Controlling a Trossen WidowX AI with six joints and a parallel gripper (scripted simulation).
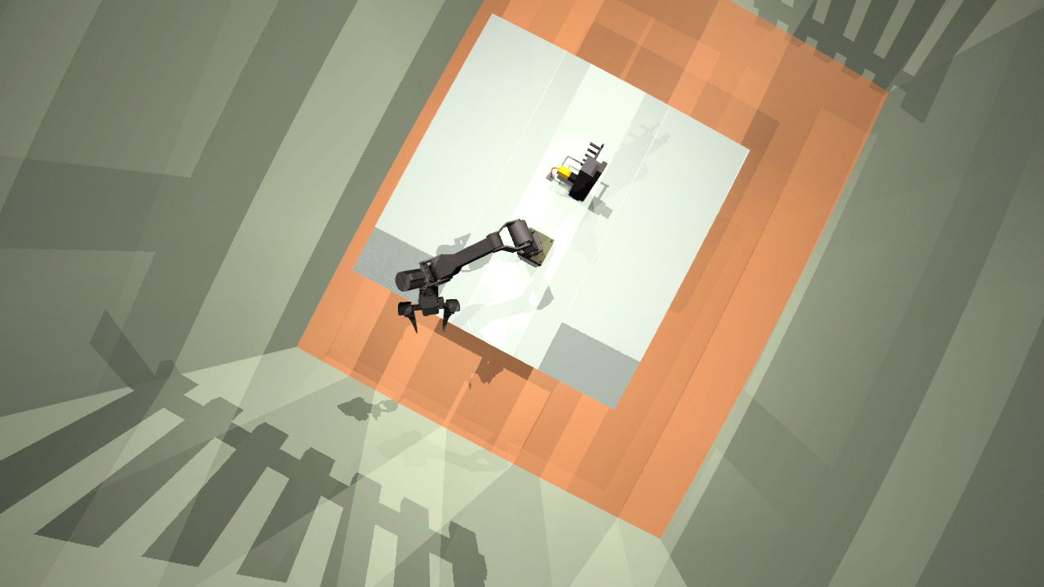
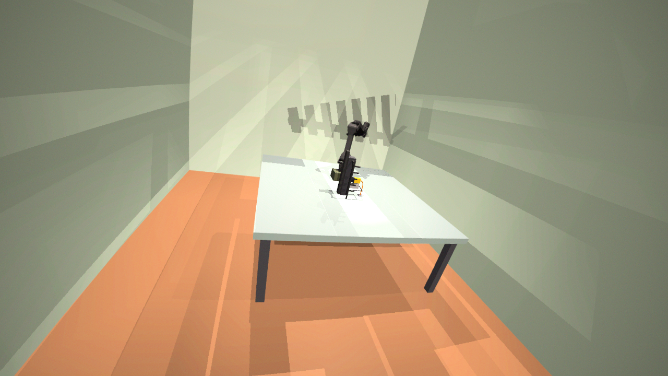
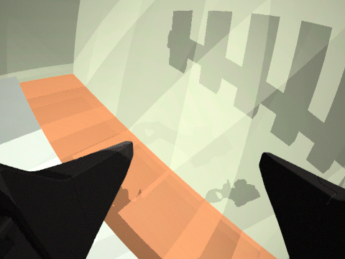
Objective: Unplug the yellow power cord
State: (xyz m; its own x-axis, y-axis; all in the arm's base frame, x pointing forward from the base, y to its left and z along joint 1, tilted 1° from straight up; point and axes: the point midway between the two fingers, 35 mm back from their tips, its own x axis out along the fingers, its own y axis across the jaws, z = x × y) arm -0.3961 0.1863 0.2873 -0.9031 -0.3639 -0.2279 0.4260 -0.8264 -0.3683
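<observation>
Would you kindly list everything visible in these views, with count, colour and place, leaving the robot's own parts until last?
Table: one, white top with dark legs, standing on the orange floor.
Power strip: one, black, on the table, far side from the tool.
Yellow plug: one, yellow, against the strip's side; whether it is seated is too small to tell.
Cord: one, thin, beside the strip; its run is too small to trace.
Olive box: one, olive, on the table at the arm's base.
Arm: one, dark grey, reaching from its base toward the table edge.
Tool: one, black, open, holding nothing, at the table's edge away from the strip.
</observation>
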